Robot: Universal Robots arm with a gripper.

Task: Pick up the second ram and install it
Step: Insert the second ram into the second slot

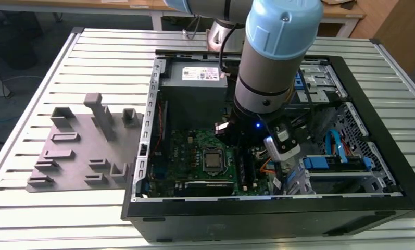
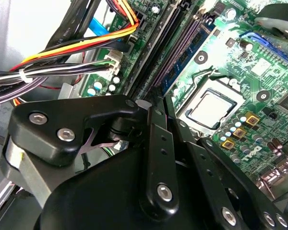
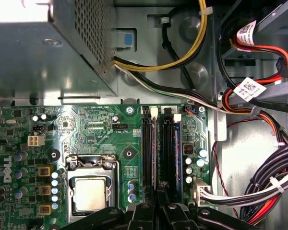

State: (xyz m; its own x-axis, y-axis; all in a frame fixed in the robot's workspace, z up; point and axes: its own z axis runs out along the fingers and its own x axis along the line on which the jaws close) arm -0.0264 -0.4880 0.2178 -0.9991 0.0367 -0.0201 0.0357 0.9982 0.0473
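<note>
The arm (image 1: pixel 269 62) drops steeply from the exterior view's top centre to mid-frame, wrist pointing down, and the black gripper (image 3: pixel 158 203) looks closed, fingers seemingly pressed together in both wrist views.

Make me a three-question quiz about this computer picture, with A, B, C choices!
1. Where is the grey fixture plate?
A. Inside the computer case
B. On the table, at the exterior view's left of the case
C. On the robot arm

2. What colour is the motherboard?
A. Red
B. White
C. Green

3. How is the computer case?
A. Open, insides showing
B. Closed
C. Wrapped in a box

Answers:
1 B: the fixture plate lies on the slatted table beside the computer case.
2 C: the motherboard is green.
3 A: boards and cables show inside.
</note>
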